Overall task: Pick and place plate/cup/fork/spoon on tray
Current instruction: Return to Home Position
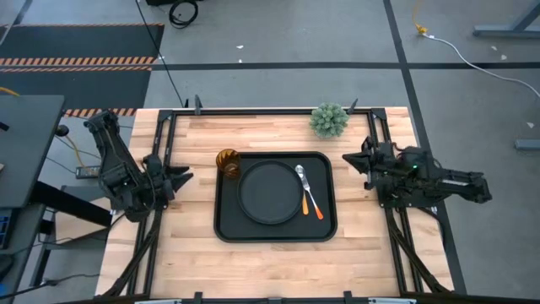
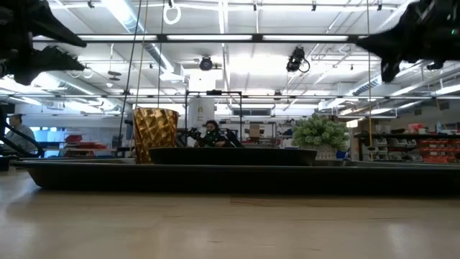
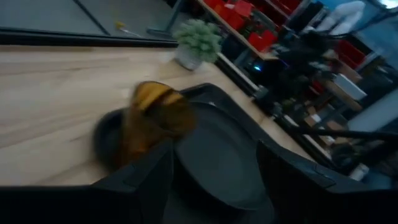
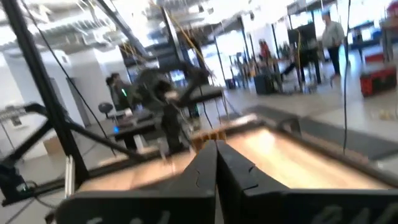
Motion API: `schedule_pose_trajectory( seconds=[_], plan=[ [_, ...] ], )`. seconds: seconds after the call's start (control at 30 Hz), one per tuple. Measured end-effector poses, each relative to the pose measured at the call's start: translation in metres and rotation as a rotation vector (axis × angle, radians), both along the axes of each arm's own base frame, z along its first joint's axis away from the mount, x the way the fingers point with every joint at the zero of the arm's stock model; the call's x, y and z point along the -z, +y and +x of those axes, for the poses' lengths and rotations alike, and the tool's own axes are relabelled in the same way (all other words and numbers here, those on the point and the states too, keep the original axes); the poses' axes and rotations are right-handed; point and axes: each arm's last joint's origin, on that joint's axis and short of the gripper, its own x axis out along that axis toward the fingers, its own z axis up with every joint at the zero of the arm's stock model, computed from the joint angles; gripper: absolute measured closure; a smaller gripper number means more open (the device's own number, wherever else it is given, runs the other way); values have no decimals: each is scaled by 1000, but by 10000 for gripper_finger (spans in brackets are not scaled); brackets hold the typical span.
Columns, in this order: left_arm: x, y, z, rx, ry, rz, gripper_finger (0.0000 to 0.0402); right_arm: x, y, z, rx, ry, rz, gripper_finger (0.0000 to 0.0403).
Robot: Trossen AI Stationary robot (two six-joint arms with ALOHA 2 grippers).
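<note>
The black tray (image 1: 228,228) lies mid-table. The round black plate (image 1: 268,192) lies in it. The amber cup (image 1: 228,163) stands in the tray's far left corner, and also shows in the low view (image 2: 155,134) and the left wrist view (image 3: 155,118). The spoon (image 1: 300,174) and the fork (image 1: 307,203) lie close together just right of the plate, orange handles toward the near edge. My left gripper (image 1: 186,177) is open and empty, left of the tray (image 3: 214,180). My right gripper (image 1: 348,159) is shut and empty, right of the tray (image 4: 216,171).
A green plant ball (image 1: 329,120) in a small pot stands at the far edge, right of centre. Bare wood lies along the near edge and on both sides of the tray. People show in the room beyond the table.
</note>
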Motion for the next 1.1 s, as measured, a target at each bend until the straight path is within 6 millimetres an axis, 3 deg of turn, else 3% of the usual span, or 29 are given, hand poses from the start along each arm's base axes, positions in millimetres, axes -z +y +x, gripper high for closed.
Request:
schedule_pose_trajectory(
  seconds=[0.17, 0.37, 0.5, 0.7, 0.83, 0.97, 1.1],
  plan=[
    [-15, -24, 18, 81, -16, 2, 168, 33, -2, 8, 10, 78, 106, 393],
    [-41, -45, 56, 224, -59, 62, 168, 24, -1, 7, -23, -11, 98, 395],
    [-42, -47, 88, 313, -71, 88, 168, 16, 1, 6, -88, -88, 75, 395],
    [-25, -27, 133, 348, -23, 53, 168, 17, 1, 7, -123, -72, 94, 394],
    [-35, -4, 148, 401, -127, 140, 168, 20, 1, 7, -125, -42, 120, 394],
    [-55, 24, 141, 502, -252, 241, 168, 24, 2, 8, -161, -9, 158, 394],
    [-63, 48, 118, 452, -225, 259, 168, 28, 4, 8, -211, 42, 157, 394]
  ],
)
